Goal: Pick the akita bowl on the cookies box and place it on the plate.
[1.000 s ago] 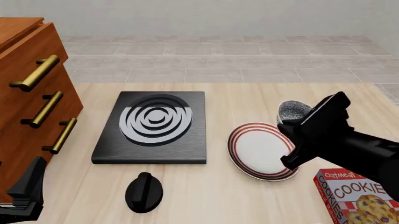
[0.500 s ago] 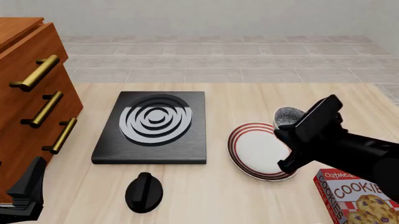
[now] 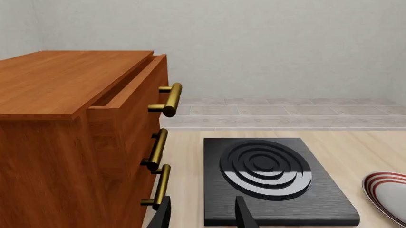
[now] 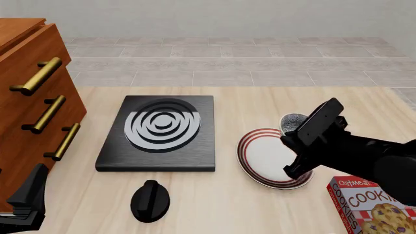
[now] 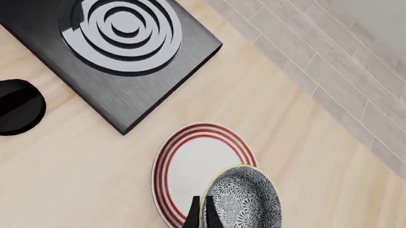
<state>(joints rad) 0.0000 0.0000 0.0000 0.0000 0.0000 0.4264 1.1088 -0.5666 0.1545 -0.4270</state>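
Right fingers clamped on the akita bowl (image 5: 244, 199) above the plate (image 4: 266, 157).

In the right wrist view the 2 right fingers (image 5: 195, 214) pinch the rim of the akita bowl, which overlaps the far-right edge of the plate; whether the bowl touches the plate cannot be told. In the front view the right gripper (image 4: 291, 130) and its arm cover most of the bowl and the right side of the plate. The cookies box (image 4: 371, 207) lies on the bench (image 4: 260, 209) at the near right, close to the plate. The left gripper (image 3: 201, 213) sits low at the near left beside the wooden drawer cabinet (image 4: 32, 92), its fingers apart and holding nothing. The black stove (image 4: 159, 131) lies left of the plate, and the black knob (image 4: 150, 200) lies in front of it.
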